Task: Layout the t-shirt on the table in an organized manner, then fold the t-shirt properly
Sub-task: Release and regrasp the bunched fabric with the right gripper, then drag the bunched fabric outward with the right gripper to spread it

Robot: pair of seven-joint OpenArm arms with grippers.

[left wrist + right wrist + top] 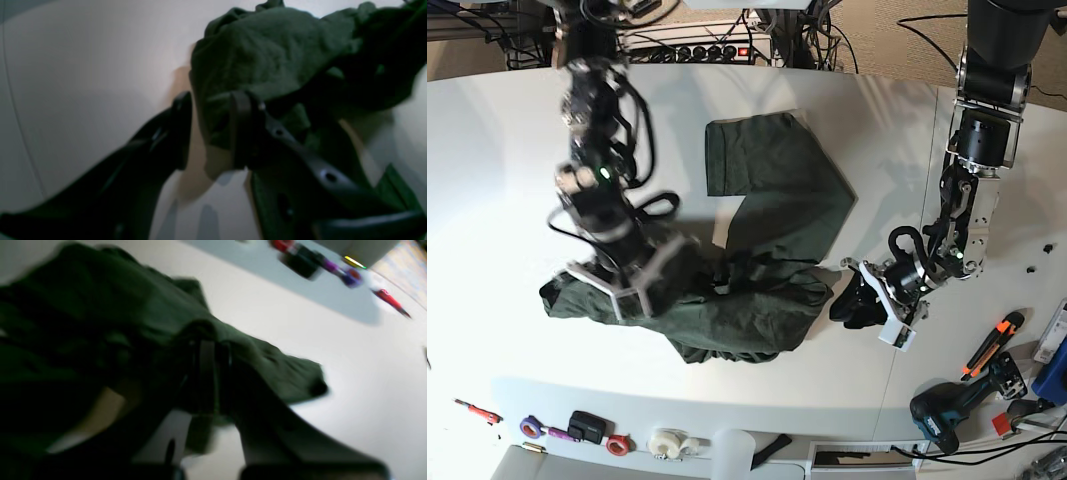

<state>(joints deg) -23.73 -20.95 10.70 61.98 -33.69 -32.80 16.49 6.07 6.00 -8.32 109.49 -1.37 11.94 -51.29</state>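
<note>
One gripper engaged — right gripper (206,380) clamped on the t-shirt (757,250), left gripper (210,130) half-open and empty beside it; garment bunched on the table (507,150), folding unstarted.

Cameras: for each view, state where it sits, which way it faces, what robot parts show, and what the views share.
Left wrist: rides the left arm, looks along the left tool, whose fingers are empty over the table, with the t-shirt beyond them.
Right wrist: rides the right arm, faces past the right tool, shut on t-shirt cloth; blurred.
Base: overhead, looking down; both arms and tools show.
Shared: all three show the green t-shirt and white table.
</note>
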